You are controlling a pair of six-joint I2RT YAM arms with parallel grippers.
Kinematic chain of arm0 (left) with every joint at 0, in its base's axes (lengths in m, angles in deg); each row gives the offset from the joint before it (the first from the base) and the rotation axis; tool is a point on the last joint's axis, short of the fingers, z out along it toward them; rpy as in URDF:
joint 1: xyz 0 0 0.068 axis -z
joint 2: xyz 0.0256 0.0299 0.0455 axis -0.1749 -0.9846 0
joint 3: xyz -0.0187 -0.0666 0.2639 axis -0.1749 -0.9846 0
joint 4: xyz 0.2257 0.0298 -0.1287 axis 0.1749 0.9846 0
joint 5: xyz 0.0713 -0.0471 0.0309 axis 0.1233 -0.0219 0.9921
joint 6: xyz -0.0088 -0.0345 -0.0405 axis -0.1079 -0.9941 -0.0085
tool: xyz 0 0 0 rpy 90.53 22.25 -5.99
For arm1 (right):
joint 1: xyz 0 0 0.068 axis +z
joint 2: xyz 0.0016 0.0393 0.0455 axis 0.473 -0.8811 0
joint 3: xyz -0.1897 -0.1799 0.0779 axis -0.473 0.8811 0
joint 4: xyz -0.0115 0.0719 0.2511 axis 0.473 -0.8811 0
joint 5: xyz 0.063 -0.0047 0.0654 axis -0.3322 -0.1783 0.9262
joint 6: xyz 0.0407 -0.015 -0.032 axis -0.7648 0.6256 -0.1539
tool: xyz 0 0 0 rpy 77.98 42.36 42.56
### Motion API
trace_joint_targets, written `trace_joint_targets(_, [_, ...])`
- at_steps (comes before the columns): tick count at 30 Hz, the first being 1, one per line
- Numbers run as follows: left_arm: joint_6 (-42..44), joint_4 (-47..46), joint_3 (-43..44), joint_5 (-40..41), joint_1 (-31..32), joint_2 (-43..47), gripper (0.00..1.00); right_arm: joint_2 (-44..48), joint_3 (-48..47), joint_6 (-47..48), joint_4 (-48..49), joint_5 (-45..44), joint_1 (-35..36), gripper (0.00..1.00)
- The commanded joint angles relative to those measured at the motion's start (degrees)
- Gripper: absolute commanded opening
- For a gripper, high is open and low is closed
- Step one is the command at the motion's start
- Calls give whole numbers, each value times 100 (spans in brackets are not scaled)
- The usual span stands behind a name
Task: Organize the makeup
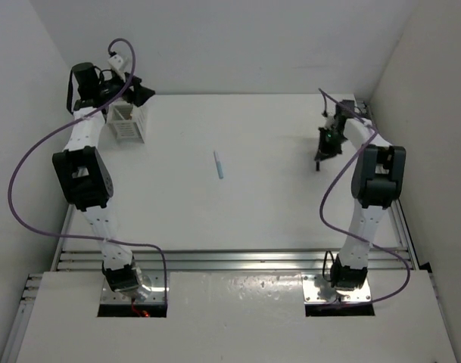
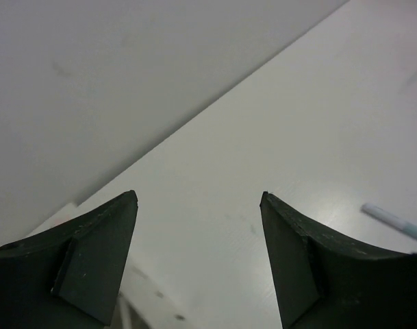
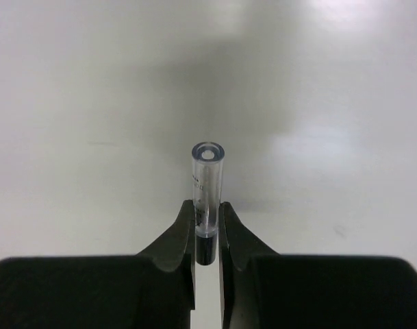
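A light blue makeup stick (image 1: 218, 164) lies alone mid-table and shows at the right edge of the left wrist view (image 2: 393, 221). My right gripper (image 1: 321, 151) hovers at the far right. In its wrist view the right gripper (image 3: 207, 205) is shut on a black makeup stick with a clear cap (image 3: 207, 179), which points toward the camera with the cap end foremost. My left gripper (image 1: 143, 94) stands at the far left beside the white slatted box (image 1: 128, 125). Its fingers (image 2: 98, 260) are wide apart over bare table, nothing between them.
The white slatted box stands near the back left corner, close to the left wall. White walls close in the table on the left, back and right. A metal rail (image 1: 230, 257) runs along the near edge in front of the arm bases.
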Motion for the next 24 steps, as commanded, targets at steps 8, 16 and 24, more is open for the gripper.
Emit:
trace_joint_targets(8, [-758, 315, -66, -2365, 1425, 826, 81, 883, -270, -589, 6301, 3157, 2807, 0])
trace_joint_targets(16, [-1068, 315, -707, -2366, 1786, 1213, 77, 153, -879, -1628, 7815, 3713, 3309, 0])
trace_joint_targets(24, [-1401, 263, -910, -2252, 1786, 1354, 64, 565, -98, -1365, 7894, 3828, 3397, 0])
